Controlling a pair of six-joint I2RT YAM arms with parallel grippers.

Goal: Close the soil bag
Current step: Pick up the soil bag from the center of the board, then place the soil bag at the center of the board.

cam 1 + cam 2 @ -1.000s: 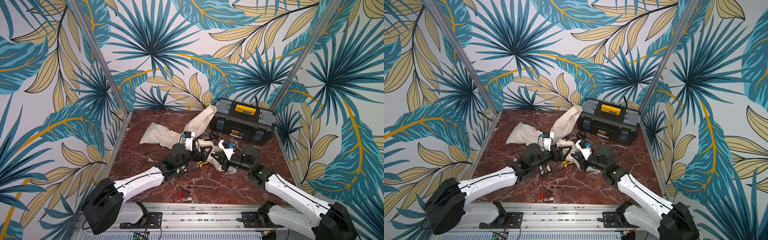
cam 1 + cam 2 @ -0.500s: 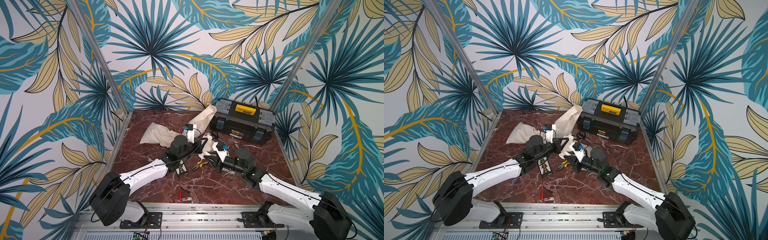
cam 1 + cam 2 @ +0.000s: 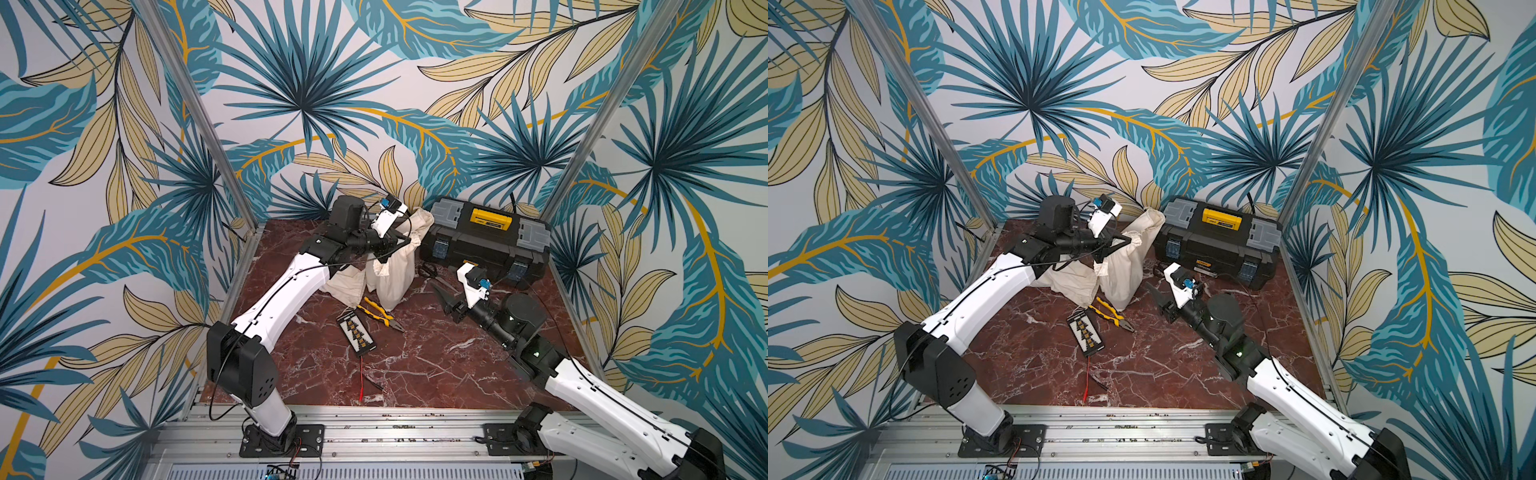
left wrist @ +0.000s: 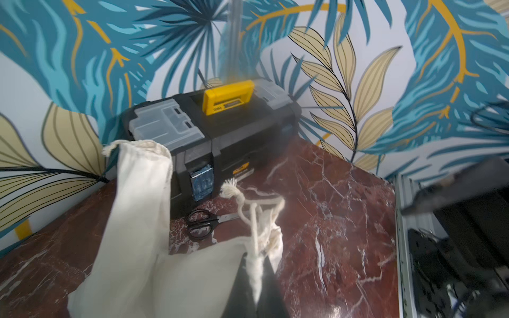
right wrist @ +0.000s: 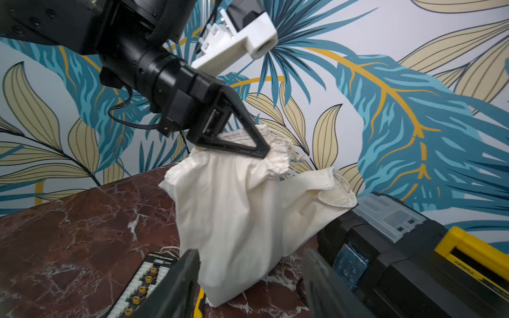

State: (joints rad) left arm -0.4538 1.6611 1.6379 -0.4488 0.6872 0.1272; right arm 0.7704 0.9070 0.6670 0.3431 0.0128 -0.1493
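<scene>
Near edge: bare counter [image 3: 415,365], your open room; then terminal board [image 3: 356,334] and pliers [image 3: 380,312].
Right end effector [image 5: 250,252]: released, empty, facing the soil bag [image 5: 242,214].
Soil bag: mid-counter, base down, neck hung by its drawstring [image 4: 254,220], which your left end effector [image 5: 264,152] grasps, probably to cinch it.
Beyond: scissors [image 4: 203,223]; toolbox [image 3: 486,241] just beside the bag, crowding that side.

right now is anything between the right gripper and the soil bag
Nothing visible. The open right gripper faces the bag across a clear gap; the pliers lie lower down and the toolbox sits aside.
</scene>
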